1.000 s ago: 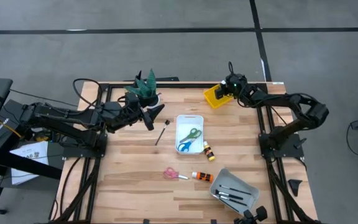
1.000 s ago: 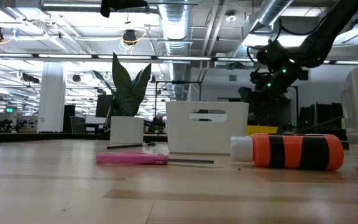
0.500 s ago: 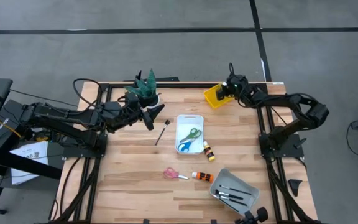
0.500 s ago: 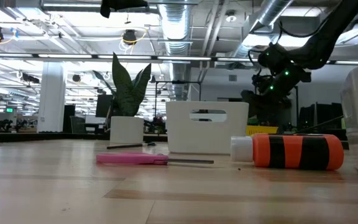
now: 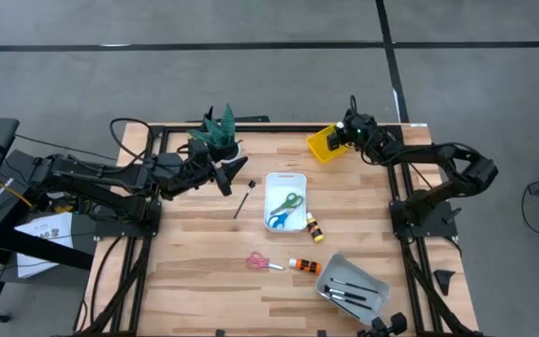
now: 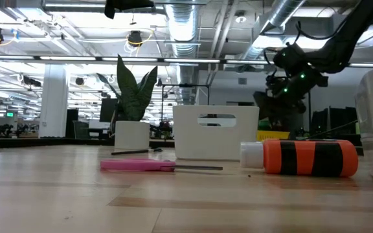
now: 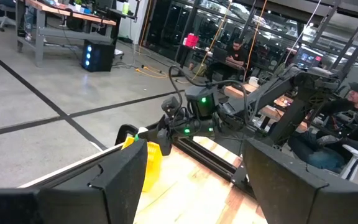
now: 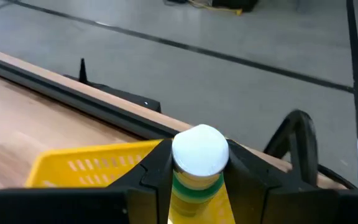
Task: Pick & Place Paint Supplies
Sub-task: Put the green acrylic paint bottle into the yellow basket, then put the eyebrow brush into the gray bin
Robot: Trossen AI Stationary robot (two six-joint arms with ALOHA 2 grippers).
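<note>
Only the white cap and a yellow-green strip of the paint bottle (image 8: 199, 163) show; the rest is hidden between the fingers. The right claw (image 8: 197, 171) clamps it above the yellow tray (image 8: 89, 167) at the bench's (image 5: 204, 267) far edge. The left claw (image 5: 237, 178) gapes wide, empty, beside the plant (image 5: 219, 131).

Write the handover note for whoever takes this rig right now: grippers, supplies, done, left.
Right gripper: shut on a white-capped yellow-green paint bottle, above the yellow tray.
Left gripper: open, empty, waiting by the potted plant.
Done: green and blue scissors in the white tray; brushes in the grey tray.
Left on the table: one brush, pink scissors, the orange striped bottle, a small bottle beside the white tray.
</note>
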